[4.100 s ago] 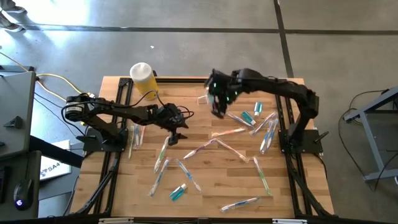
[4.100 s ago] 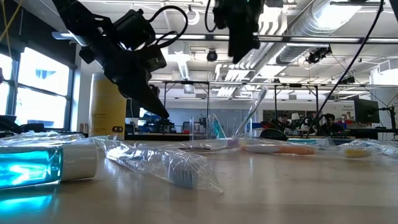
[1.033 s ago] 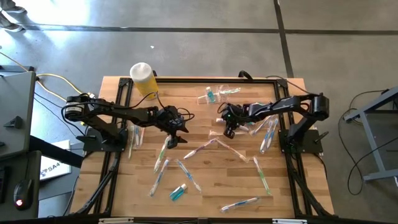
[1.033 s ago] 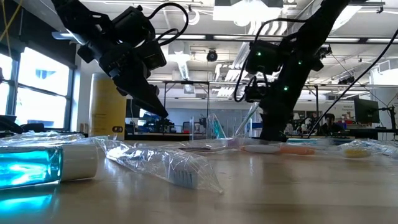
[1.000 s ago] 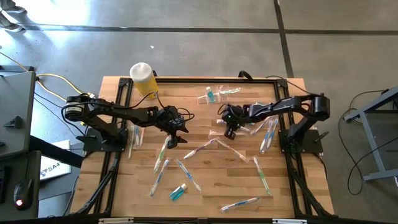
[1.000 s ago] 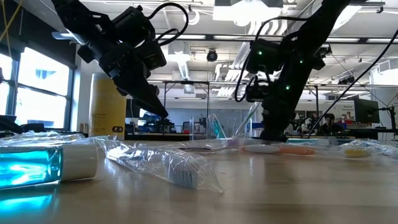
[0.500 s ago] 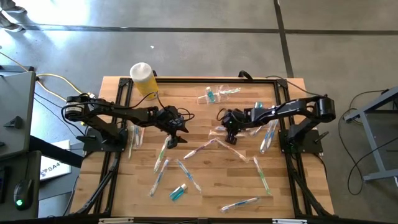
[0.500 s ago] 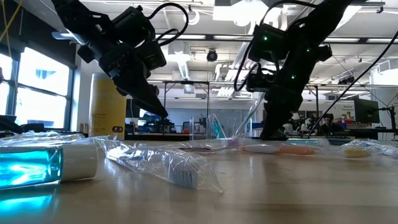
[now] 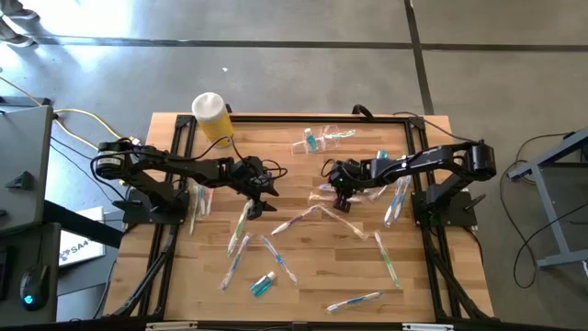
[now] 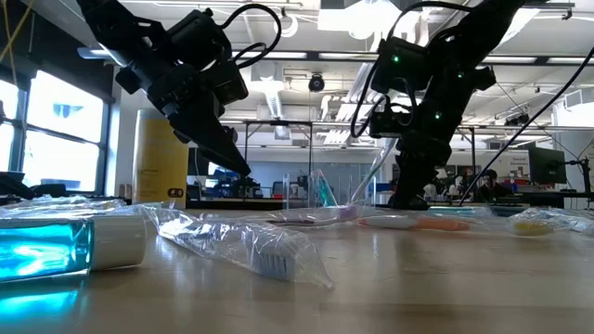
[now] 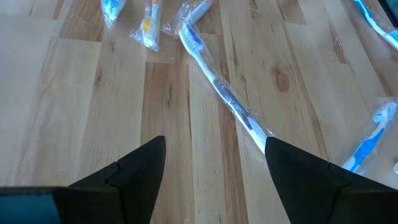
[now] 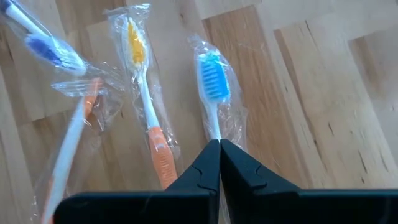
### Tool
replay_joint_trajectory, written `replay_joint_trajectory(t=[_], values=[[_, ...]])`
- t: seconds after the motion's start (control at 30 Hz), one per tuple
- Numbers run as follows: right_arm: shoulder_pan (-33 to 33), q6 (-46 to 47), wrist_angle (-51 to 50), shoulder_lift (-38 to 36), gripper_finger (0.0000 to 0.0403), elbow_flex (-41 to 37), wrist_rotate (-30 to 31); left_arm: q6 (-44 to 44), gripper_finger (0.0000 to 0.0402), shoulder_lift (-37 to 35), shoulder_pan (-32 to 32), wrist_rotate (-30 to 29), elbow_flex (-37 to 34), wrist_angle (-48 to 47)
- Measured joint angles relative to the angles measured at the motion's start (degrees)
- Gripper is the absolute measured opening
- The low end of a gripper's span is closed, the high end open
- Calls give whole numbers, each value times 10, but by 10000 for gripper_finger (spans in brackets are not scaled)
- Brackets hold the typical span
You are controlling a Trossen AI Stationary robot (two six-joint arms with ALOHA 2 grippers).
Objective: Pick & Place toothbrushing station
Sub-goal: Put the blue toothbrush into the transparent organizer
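Wrapped toothbrushes lie scattered flat on the wooden table (image 9: 303, 276). A small clear plastic pack (image 9: 315, 141) at the far middle holds a teal tube and a toothbrush. My right gripper (image 9: 341, 203) points down, shut, at a blue-bristled toothbrush (image 12: 213, 84) in a cluster right of centre. My left gripper (image 9: 256, 199) hovers open left of centre, above bare wood, with a wrapped toothbrush (image 11: 227, 102) just beyond its fingers (image 11: 149, 162). Teal tubes lie at the near middle (image 9: 264, 284) and far right (image 9: 382, 161). My right gripper meets the blue-bristled toothbrush at its handle (image 12: 214, 132), just below the head, coming from above. The shut fingertips (image 12: 211, 158) cover the spot, so I cannot tell whether handle or wrapper is pinched. The toothbrush lies flat on the table.
A yellow cylinder with a white top (image 9: 213, 118) stands at the far left corner. An orange-handled toothbrush (image 12: 152, 134) lies beside the blue one. Black frame rails run along the left (image 9: 170, 230) and right (image 9: 432, 248) edges. People sit in the room behind (image 10: 487, 181).
My right gripper has come down low and shut at the cluster of toothbrushes.
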Motion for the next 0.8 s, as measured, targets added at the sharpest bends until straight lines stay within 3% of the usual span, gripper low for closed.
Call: replay_joint_trajectory(t=[0.8], values=[[0,0,6,-1,5,0,-2,1,269,0,0,0,0,0]])
